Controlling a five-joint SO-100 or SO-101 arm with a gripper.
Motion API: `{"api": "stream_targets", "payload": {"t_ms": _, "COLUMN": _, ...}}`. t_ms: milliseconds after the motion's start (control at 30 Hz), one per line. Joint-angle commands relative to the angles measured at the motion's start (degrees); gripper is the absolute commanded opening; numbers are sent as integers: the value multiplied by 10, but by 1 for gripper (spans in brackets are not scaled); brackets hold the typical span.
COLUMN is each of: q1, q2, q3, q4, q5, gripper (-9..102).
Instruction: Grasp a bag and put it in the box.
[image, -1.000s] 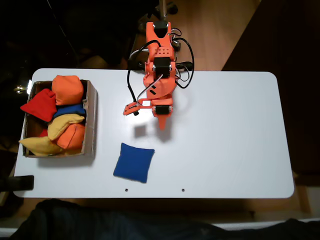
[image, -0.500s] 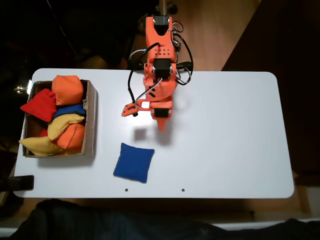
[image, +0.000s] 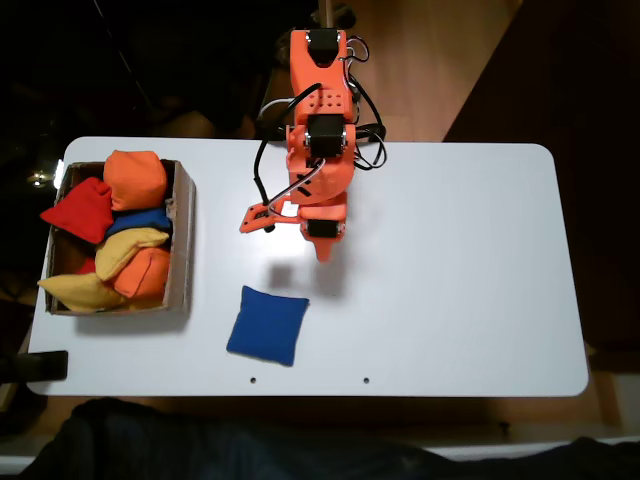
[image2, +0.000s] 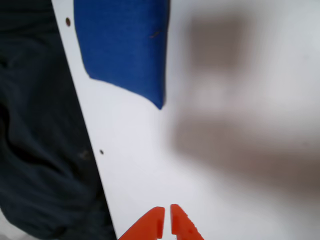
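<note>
- The orange arm (image: 318, 150) rises slightly, its base at the table's far edge in the fixed view.
- Its gripper (image: 322, 255) sits at about the same place in that view as a second ago, no farther from the bag (image: 268, 324).
- The shadow (image: 283, 273) on the table shifts a little.

Orange arm (image: 320, 130) seen from above in the fixed view, reaching from the far table edge toward the near edge, black cables looping beside its upper joints. The gripper (image: 322, 252) points toward the near edge, above the tabletop and holding nothing. In the wrist view, the two orange fingertips (image2: 155, 227) sit nearly together, a narrow slit between them.
</note>
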Motion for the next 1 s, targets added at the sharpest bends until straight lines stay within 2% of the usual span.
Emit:
{"api": "stream_targets", "payload": {"t_ms": 0, "q1": 1, "q2": -20, "q3": -53, "q4": 13, "q5": 4, "gripper": 0}}
{"api": "stream_targets", "payload": {"t_ms": 967, "q1": 95, "q2": -245, "q3": -263, "q4": 65, "q5": -1, "gripper": 0}}
